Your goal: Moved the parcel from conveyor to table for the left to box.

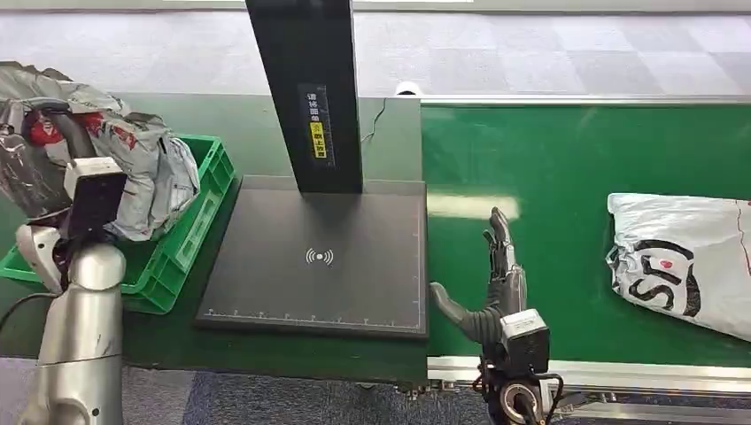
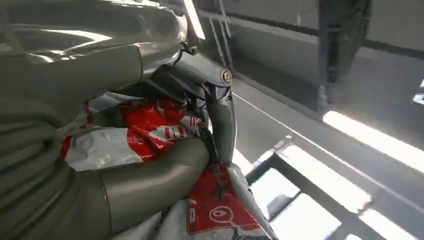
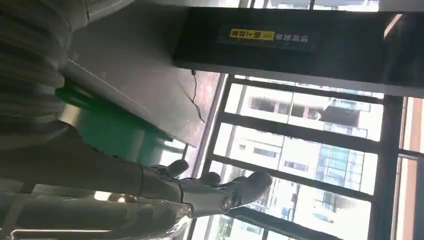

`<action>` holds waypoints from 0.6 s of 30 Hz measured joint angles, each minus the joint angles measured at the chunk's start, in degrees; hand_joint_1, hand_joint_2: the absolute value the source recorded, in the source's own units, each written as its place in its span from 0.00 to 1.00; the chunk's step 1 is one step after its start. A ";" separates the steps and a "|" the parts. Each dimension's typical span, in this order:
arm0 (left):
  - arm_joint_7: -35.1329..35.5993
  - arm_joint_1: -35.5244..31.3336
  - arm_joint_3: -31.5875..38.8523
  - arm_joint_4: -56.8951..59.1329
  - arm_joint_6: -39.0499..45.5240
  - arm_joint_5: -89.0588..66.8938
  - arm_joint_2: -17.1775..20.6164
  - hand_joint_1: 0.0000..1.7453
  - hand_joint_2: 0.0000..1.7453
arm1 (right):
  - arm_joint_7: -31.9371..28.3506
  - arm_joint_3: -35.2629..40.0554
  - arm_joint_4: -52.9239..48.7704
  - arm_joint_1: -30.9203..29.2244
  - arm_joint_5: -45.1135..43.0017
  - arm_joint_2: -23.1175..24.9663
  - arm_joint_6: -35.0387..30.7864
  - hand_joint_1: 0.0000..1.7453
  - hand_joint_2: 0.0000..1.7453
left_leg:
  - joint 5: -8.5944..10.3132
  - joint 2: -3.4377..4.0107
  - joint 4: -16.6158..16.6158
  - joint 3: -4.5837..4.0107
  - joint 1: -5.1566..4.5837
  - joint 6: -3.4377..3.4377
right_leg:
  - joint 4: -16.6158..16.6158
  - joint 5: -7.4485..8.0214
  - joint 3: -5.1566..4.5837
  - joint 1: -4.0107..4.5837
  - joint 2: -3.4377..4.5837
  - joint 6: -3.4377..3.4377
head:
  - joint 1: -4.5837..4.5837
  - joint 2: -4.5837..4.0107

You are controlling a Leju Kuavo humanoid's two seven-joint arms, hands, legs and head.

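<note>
White parcel (image 1: 686, 261) lies on the belt, well apart from the empty, spread right robot hand (image 1: 496, 283).

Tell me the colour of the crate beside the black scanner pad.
Green crate, clearest in the head view.

The scanner pad (image 1: 314, 261) lay on the counter (image 1: 266, 124) between the crate (image 1: 190, 235) at my left and the conveyor (image 1: 549, 168) at my right, where a parcel (image 1: 686, 261) lay beyond my right hand (image 1: 496, 283).

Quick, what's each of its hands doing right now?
Left hand: holding a grey and red parcel over the green crate.
Right hand: open, empty, above the conveyor belt.
</note>
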 measured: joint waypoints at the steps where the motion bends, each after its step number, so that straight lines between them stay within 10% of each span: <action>1: 1.10 -1.68 0.97 3.05 0.07 -2.10 0.89 1.00 1.00 | 0.00 -0.04 -0.27 0.30 -0.04 -0.02 0.02 0.00 1.00 | 0.04 -0.01 0.00 -0.01 0.03 -0.06 | 0.03 0.01 0.00 0.02 0.00 -0.02 | 0.04 0.00; 16: 20.81 -14.80 5.28 46.01 -7.69 -22.99 11.83 1.00 1.00 | 0.61 -0.33 -2.69 2.74 0.48 0.04 2.58 0.00 1.00 | 0.07 0.16 0.00 -0.11 0.04 -0.12 | 0.05 0.06 -0.10 0.04 0.13 -0.10 | 0.04 0.00; 17: 20.47 -14.85 5.47 46.96 -7.76 -22.49 11.88 0.67 1.00 | 0.61 -0.33 -2.69 2.74 0.50 0.07 2.60 0.00 1.00 | 0.06 0.16 0.00 -0.11 0.04 -0.12 | 0.05 0.06 -0.10 0.04 0.13 -0.10 | 0.06 0.00; 18: 19.45 -14.88 5.65 47.67 -7.93 -21.74 11.85 0.00 1.00 | 0.61 -0.33 -2.71 2.76 0.57 0.07 2.62 0.00 1.00 | 0.06 0.16 0.00 -0.10 0.04 -0.12 | 0.05 0.06 -0.11 0.04 0.13 -0.10 | 0.04 0.00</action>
